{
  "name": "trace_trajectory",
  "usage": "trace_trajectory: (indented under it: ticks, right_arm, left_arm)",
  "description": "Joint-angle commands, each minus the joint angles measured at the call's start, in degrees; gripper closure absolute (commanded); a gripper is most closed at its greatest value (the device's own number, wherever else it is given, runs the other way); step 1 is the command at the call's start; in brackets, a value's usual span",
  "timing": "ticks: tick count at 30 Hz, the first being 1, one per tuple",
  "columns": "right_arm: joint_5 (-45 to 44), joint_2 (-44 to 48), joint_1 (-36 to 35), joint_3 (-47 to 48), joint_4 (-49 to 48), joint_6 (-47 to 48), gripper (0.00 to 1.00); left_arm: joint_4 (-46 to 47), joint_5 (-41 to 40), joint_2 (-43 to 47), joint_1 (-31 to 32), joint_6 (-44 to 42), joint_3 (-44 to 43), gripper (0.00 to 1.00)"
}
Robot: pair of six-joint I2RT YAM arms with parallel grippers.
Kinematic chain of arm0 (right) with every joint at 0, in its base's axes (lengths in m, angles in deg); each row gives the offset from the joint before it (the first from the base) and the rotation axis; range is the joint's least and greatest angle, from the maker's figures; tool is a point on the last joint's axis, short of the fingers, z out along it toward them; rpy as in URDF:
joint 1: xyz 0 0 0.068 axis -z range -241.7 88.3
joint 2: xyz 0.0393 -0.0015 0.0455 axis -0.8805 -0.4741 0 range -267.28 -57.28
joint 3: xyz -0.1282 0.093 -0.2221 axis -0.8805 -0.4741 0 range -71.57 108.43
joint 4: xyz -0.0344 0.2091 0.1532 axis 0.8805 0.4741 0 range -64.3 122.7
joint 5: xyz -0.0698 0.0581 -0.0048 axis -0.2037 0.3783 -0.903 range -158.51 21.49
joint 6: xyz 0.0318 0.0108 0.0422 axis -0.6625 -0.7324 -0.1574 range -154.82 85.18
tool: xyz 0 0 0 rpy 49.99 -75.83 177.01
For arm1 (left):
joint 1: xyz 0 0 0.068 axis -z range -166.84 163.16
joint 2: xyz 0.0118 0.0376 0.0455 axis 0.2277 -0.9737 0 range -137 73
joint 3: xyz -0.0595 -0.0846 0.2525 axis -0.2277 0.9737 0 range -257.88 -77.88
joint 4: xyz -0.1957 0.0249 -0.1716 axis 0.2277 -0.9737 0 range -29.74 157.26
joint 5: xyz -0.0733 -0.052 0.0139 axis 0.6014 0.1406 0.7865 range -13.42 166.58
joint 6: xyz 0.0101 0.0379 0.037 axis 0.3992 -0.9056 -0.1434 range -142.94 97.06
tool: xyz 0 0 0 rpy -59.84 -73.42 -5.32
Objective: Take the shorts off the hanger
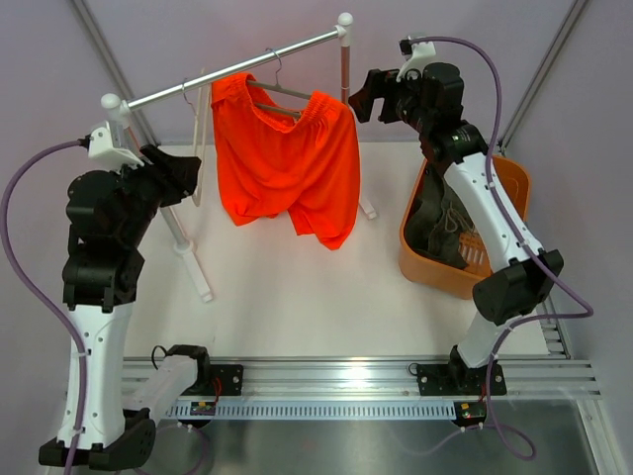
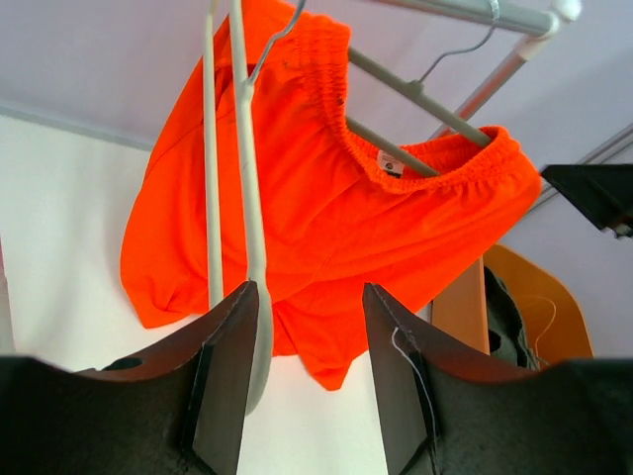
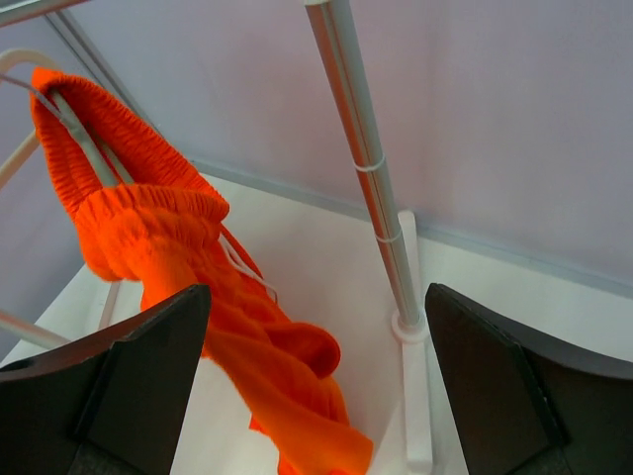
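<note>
Orange shorts [image 2: 326,228]; tag [image 2: 389,161] left-wrist only

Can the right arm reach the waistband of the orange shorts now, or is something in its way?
Probably yes. The open right pincer hangs close to the waistband of the shorts. Only the rack's upright post stands near its path; it may have to pass beside it.

Left of the shorts [image 1: 287,163]: a cream hanger [image 2: 249,178] hangs just beside the fabric, directly ahead of the left gripper [image 2: 307,336]. Right of the shorts: rack post [image 3: 368,158] stands near, open gap between them, orange basket [image 1: 516,178] farther right. Below the shorts: bare tabletop [image 1: 297,297], unobstructed.
</note>
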Motion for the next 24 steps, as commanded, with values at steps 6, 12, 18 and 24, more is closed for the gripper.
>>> trace_trajectory:
  ticks: [6,12,18,24]
  right_arm:
    - [-1.4,-6.1,-0.5,9.6,-2.4,-2.0,0.00]
    - [-3.0,-7.6,-4.5,7.8,-0.8,0.8,0.00]
    - [-3.8,-1.9,-7.5,-4.4,-5.8,0.6,0.01]
    - [-4.1,5.5,-8.0,-15.0,-10.8,-1.7,0.01]
  left_arm:
    - [-1.5,5.7,-1.1,2.1,-4.2,-11.3,0.49]
    - [-1.6,2.6,-7.0,11.7,-5.8,-16.4,0.48]
    - [-2.4,-7.7,-16.1,21.4,-7.1,-23.9,0.47]
    - [-1.8,-16.3,-26.5,24.7,-7.4,-31.5,0.44]
